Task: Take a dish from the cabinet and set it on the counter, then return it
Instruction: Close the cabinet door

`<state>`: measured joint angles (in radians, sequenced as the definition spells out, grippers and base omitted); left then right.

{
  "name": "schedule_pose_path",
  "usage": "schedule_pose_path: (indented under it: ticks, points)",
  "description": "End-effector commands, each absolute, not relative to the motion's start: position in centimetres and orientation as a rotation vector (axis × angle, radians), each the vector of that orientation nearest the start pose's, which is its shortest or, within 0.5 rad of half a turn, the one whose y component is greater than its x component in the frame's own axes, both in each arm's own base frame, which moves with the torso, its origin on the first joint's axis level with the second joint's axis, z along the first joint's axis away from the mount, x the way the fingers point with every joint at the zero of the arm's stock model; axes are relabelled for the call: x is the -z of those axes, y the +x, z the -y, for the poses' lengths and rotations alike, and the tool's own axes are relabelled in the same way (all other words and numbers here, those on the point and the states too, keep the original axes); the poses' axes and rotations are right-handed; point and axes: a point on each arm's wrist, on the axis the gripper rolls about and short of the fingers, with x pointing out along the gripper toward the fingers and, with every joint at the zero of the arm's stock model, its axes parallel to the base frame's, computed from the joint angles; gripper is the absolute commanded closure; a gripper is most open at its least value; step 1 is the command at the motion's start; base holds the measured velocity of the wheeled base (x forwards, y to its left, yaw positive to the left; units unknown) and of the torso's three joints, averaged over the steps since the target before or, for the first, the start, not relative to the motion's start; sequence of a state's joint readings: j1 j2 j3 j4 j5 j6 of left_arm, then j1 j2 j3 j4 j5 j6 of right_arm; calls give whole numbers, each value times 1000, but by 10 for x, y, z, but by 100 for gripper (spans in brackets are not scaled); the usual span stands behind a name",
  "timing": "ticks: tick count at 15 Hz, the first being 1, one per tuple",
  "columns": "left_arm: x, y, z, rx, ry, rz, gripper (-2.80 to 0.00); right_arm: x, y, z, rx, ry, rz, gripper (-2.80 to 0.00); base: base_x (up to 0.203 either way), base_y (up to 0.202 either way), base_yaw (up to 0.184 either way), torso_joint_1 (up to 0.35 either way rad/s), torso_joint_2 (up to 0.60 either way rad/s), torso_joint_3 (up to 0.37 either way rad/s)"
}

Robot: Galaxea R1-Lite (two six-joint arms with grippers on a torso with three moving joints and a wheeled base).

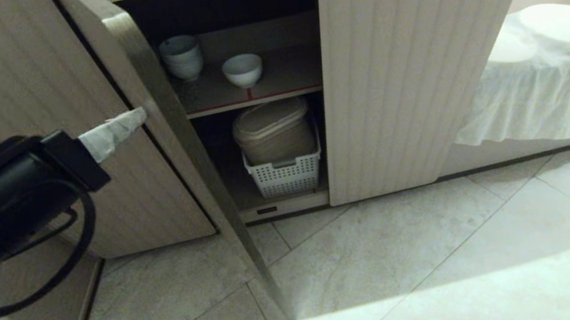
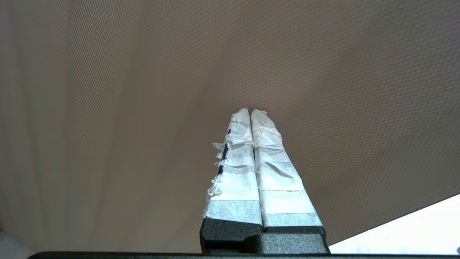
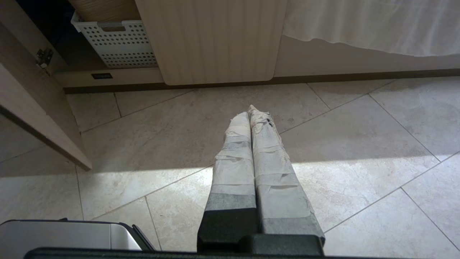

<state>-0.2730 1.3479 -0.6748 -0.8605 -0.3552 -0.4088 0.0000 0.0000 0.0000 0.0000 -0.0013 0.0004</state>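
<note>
Left pincer [image 1: 136, 118] at left of the head view, taped fingers pressed together, nothing between them, tip just beside the edge of the open door [image 1: 162, 117], outer side. Black arm and cabling behind it at the far left edge. In the left wrist view, the same pincer [image 2: 250, 112] shut, close against a plain beige fluted surface.

Centre of the head view: cabinet [image 1: 407, 58] open, left door swung out toward the camera. On the upper shelf [image 1: 294, 74], edged with red tape, a pile of bowls [image 1: 181, 55] at the left and the dish [image 1: 243, 69] standing alone, upright, just right of the pile and apart from it. Below, a white perforated basket [image 1: 285, 174] holding a beige lidded container [image 1: 273, 130].

Right of the frame: closed fluted door, then a white cloth [image 1: 550, 81] draped over rounded shapes.

Right wrist view: right pincer [image 3: 249, 112] pressed shut and empty, over the tiled floor [image 3: 359, 144], well short of the cabinet
</note>
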Motion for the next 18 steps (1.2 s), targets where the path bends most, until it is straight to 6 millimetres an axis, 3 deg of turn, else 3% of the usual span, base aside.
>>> schedule_pose_path:
  ticks: [1, 9, 18]
  points:
    - [-257, 223, 75, 670, -380, 32, 0, -75, -23, 0, 2, 0, 0, 0, 0, 0, 0, 0, 0, 0]
    - [-261, 261, 115, 766, -373, 20, 0, -75, -23, 0, 2, 0, 0, 0, 0, 0, 0, 0, 0, 0]
    - [-255, 302, 179, 874, -350, 20, 0, -75, -23, 0, 2, 0, 0, 0, 0, 0, 0, 0, 0, 0]
